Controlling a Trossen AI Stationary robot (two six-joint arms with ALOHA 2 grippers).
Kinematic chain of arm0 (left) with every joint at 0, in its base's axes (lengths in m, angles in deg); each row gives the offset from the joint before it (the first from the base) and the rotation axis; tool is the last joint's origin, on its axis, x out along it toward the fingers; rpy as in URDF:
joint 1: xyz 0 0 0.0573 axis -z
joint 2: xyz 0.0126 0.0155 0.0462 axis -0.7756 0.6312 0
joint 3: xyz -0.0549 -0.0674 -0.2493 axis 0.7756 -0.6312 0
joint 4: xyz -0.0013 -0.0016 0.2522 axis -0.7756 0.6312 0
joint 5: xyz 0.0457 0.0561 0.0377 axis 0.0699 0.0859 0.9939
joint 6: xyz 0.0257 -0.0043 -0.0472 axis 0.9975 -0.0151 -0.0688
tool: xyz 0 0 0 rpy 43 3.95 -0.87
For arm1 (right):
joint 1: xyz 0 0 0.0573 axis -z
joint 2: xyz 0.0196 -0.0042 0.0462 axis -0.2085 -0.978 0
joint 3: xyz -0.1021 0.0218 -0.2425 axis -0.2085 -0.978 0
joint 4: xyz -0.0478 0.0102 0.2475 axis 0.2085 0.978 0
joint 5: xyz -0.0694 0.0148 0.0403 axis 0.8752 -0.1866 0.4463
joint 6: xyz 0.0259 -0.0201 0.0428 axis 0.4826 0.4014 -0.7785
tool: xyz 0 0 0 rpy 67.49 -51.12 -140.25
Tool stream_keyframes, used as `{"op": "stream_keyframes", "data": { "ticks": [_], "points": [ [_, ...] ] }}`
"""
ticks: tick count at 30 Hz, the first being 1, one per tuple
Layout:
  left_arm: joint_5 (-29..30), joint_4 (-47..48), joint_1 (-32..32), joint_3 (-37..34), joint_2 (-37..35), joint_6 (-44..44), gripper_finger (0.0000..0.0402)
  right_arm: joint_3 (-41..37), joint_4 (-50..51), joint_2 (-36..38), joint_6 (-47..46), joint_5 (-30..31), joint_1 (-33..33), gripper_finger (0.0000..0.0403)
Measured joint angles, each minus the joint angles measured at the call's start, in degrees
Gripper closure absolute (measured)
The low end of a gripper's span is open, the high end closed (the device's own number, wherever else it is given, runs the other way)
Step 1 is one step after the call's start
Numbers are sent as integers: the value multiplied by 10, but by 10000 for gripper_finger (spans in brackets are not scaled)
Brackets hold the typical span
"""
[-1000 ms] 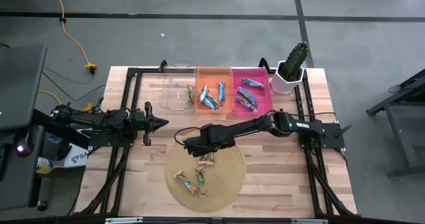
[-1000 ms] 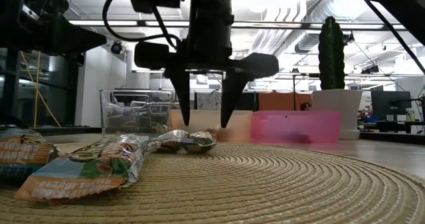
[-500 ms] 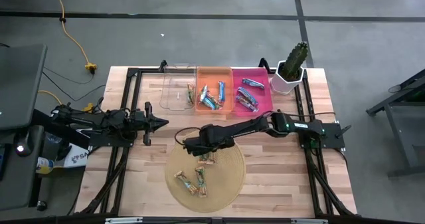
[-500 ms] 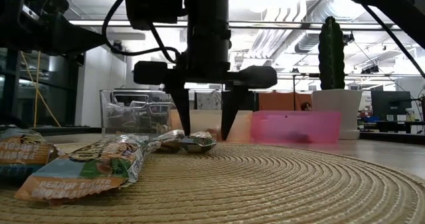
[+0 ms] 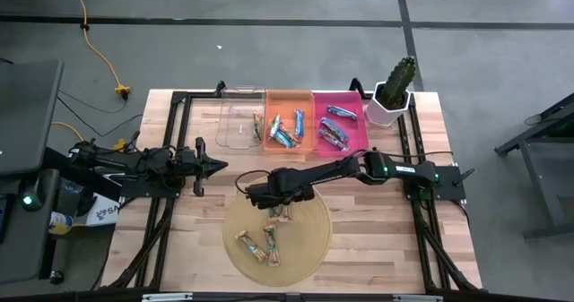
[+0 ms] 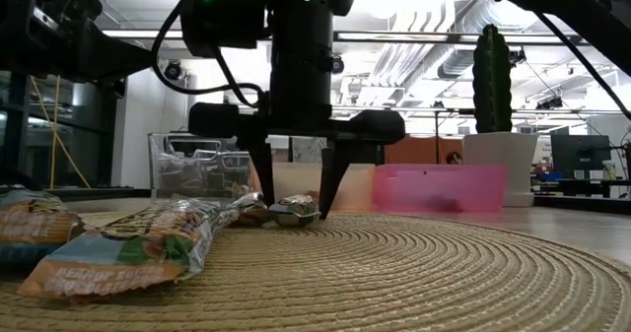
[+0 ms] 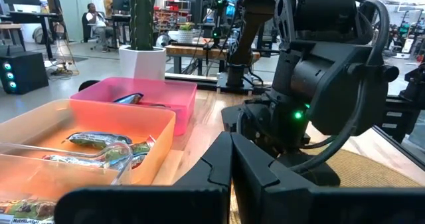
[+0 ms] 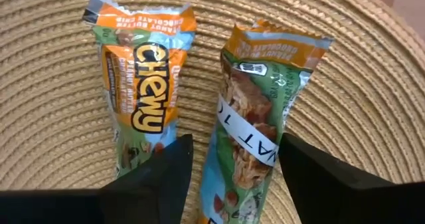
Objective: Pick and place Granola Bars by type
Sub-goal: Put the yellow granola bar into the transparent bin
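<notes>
My right gripper (image 5: pixel 273 201) (image 6: pixel 295 214) hangs open, fingers pointing down, over the far part of the round woven mat (image 5: pixel 309 235). In the right wrist view its fingers (image 8: pixel 159 177) stand on either side of a green-and-tan granola bar (image 8: pixel 255 131) (image 6: pixel 292 208) lying flat on the mat. An orange-green bar (image 8: pixel 139 84) lies just beside it, outside one finger. More bars (image 5: pixel 262 244) lie on the mat's near part. My left gripper (image 5: pixel 218 166) (image 7: pixel 231 154) waits shut to the left of the mat.
At the far edge stand a clear bin (image 5: pixel 239 121), an orange bin (image 5: pixel 305 121) and a pink bin (image 5: pixel 355 132), each holding bars. A cactus in a white pot (image 5: pixel 393 94) stands to the right of them. Bare wood lies right of the mat.
My right gripper has come down toward the mat, staying open, until its fingertips stand low on either side of the green-and-tan bar. The bars have not moved.
</notes>
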Motion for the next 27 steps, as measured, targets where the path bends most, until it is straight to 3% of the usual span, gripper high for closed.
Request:
{"op": "stream_keyframes", "data": {
  "ticks": [10, 27],
  "points": [
    [0, 0, 0, 0, 0, 0, 401, 1, 1, -6, -19, -1, -3, 201],
    [0, 0, 0, 0, 0, 0, 401, -1, 9, -4, -31, -9, -3, 277]
  ]
}}
